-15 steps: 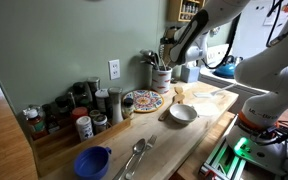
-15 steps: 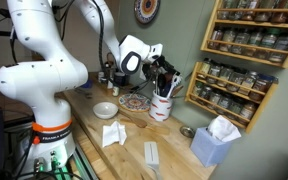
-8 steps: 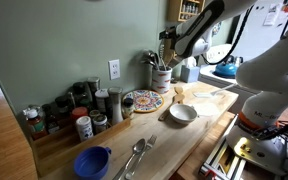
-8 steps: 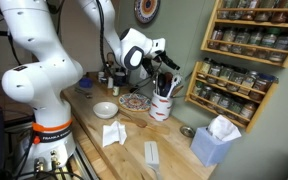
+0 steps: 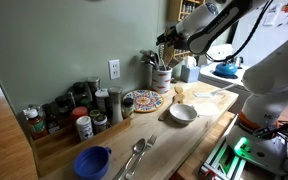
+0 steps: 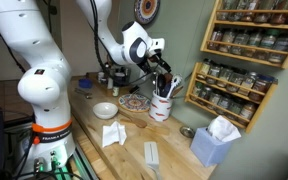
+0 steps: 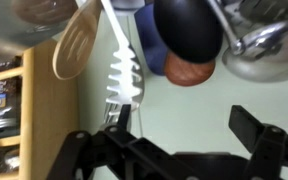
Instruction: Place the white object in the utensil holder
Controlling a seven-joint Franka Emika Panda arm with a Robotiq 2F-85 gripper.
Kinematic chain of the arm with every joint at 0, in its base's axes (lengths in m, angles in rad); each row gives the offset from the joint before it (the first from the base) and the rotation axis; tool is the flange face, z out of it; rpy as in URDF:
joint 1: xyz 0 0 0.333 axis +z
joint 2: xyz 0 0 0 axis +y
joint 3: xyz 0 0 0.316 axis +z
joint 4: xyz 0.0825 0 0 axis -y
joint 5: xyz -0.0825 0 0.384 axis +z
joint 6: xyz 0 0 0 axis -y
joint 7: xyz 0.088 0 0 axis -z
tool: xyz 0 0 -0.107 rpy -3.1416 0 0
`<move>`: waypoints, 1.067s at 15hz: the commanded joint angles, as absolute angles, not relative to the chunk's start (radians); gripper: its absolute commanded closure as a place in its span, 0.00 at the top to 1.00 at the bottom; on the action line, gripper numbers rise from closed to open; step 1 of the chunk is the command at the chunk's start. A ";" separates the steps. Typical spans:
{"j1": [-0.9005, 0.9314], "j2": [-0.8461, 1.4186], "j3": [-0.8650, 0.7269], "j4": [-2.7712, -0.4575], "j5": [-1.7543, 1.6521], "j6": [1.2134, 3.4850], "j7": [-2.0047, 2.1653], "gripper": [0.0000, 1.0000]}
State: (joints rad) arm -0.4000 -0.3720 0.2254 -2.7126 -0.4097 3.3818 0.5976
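Note:
The utensil holder (image 5: 161,77) is a pale crock by the wall, right of the patterned plate (image 5: 142,100); it also shows in an exterior view (image 6: 162,106). Several utensils stick up from it. In the wrist view the white object (image 7: 121,62), a slim white slotted utensil, stands among a wooden spoon (image 7: 74,45), a black ladle (image 7: 189,35) and a metal ladle (image 7: 259,50). My gripper (image 7: 184,125) is open and empty. It hovers just above the holder in both exterior views (image 5: 167,40) (image 6: 156,62).
A white bowl (image 5: 182,113) and a wooden utensil (image 5: 206,98) lie in front of the holder. Dark spice jars (image 5: 79,108) line the wall. A blue bowl (image 5: 92,161) and a metal spoon and fork lie near the counter's front. A spice shelf (image 6: 246,60) hangs close by.
My gripper has turned above the utensil holder and stayed at about the same height. The utensils in the holder have not moved.

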 commanded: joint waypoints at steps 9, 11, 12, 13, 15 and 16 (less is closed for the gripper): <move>0.286 -0.751 -0.485 -2.768 -0.431 2.645 0.269 1.00; 0.305 -0.851 -0.512 -2.757 -0.374 2.487 0.148 1.00; 0.201 -0.846 -0.402 -2.754 -0.251 2.429 0.045 1.00; 0.209 -0.891 -0.395 -2.747 -0.196 2.349 -0.027 1.00; 0.191 -0.932 -0.343 -2.720 -0.096 2.194 -0.153 1.00; 0.192 -0.947 -0.322 -2.712 -0.057 2.132 -0.196 1.00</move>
